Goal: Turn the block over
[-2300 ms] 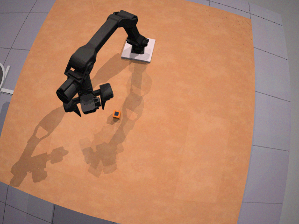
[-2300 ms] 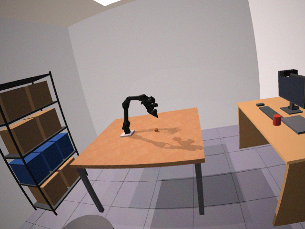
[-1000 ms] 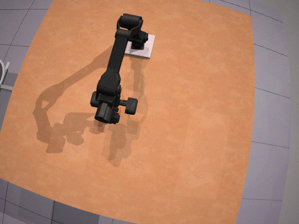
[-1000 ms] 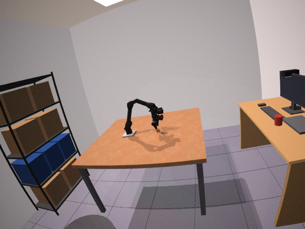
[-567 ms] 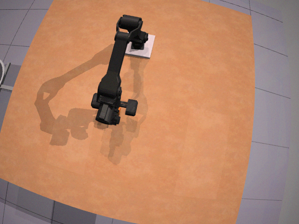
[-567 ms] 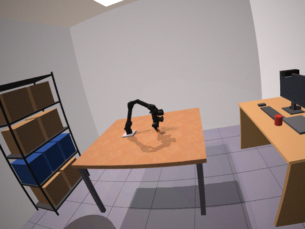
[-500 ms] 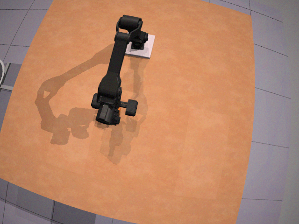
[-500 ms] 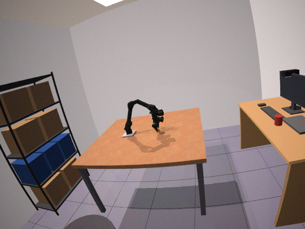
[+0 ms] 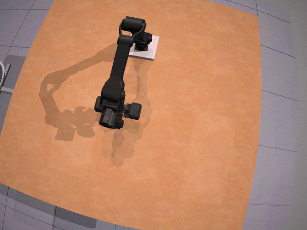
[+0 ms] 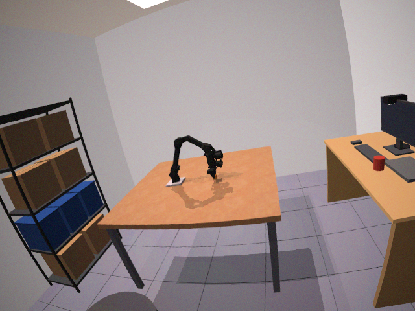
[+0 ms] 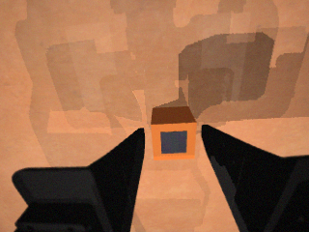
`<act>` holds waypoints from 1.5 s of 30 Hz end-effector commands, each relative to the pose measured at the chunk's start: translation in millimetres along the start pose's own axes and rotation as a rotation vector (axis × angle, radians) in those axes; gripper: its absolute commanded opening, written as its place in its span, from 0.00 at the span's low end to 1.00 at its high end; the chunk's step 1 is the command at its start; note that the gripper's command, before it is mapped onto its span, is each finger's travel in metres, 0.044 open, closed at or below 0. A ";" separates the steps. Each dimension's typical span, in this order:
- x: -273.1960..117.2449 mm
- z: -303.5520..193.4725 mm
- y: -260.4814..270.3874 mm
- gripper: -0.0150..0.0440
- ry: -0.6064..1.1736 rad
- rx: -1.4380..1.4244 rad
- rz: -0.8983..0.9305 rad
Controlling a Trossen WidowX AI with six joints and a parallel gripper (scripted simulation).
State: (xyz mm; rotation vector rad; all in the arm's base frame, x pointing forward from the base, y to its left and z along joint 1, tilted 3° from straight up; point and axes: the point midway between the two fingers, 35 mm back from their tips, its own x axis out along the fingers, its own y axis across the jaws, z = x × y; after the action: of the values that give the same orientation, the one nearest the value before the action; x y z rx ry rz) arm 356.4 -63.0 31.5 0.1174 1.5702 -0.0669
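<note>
With its marked face upward, an orange block (image 11: pixel 174 140) awaits turning.
The pincer (image 9: pixel 118 111) (image 10: pixel 214 176) (image 11: pixel 172 130) is part-open, gripping nothing, fingers straddling the block, likely for a side grasp.

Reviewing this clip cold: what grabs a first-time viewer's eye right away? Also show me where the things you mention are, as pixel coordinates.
The black arm (image 9: pixel 120 62) (image 10: pixel 192 140) stands out first, arching over the orange-brown table (image 9: pixel 198 98) (image 10: pixel 234 207) from its white base plate (image 9: pixel 155 47) (image 10: pixel 170 183). In the wrist view, the small orange block (image 11: pixel 190 140) draws the eye, its dark blue square facing the camera between the two black fingers. On the desk (image 10: pixel 362 181) at the exterior view's right, a red cup (image 10: pixel 379 163) pops.
</note>
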 end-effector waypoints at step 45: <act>-19.3 2.3 -0.9 0.25 -0.264 0.007 -0.004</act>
State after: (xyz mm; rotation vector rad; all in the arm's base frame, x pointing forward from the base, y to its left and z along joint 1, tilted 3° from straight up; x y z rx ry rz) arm 359.5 -65.2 51.0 0.1008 1.3522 -0.0845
